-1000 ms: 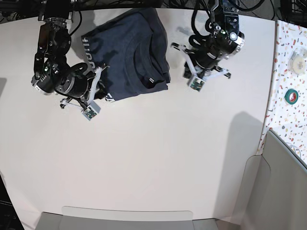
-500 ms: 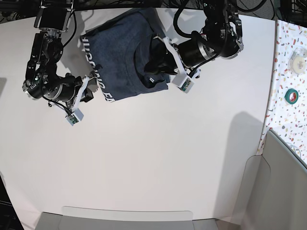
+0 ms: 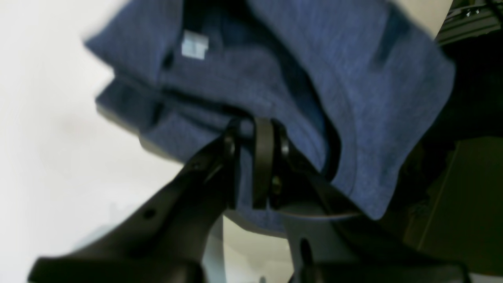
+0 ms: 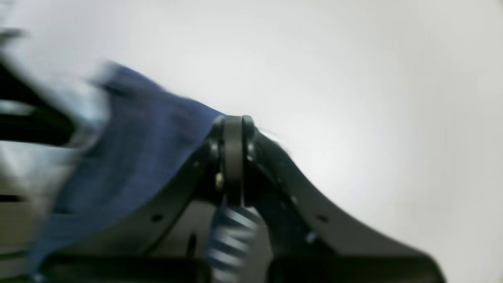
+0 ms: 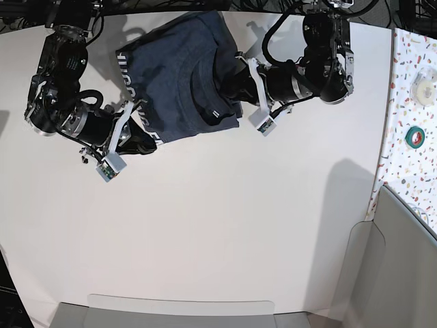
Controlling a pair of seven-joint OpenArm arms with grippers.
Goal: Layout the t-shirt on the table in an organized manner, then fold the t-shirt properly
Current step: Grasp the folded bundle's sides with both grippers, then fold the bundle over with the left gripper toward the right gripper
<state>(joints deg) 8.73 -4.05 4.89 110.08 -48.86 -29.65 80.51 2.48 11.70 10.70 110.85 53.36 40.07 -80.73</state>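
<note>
The navy t-shirt (image 5: 179, 75) lies bunched and partly folded at the far middle of the white table (image 5: 218, 225), white lettering along its left edge. My left gripper (image 5: 229, 91) hovers over the shirt's right side near the collar. In the left wrist view its jaws (image 3: 255, 129) stand a narrow crack apart above a fold of the t-shirt (image 3: 334, 59), and blue cloth shows in the crack. My right gripper (image 5: 149, 141) sits at the shirt's lower-left corner. In the right wrist view its jaws (image 4: 234, 124) are shut, with the t-shirt's (image 4: 137, 149) edge reaching the tip.
A speckled strip along the right edge carries a green tape roll (image 5: 414, 137) and a white roll (image 5: 425, 87). A grey bin (image 5: 403, 260) stands at the lower right, and a grey tray (image 5: 181, 311) runs along the near edge.
My right arm has swung back to the shirt's lower-left corner. My left arm has shifted slightly along the shirt's right side, and its jaws have parted a little.
</note>
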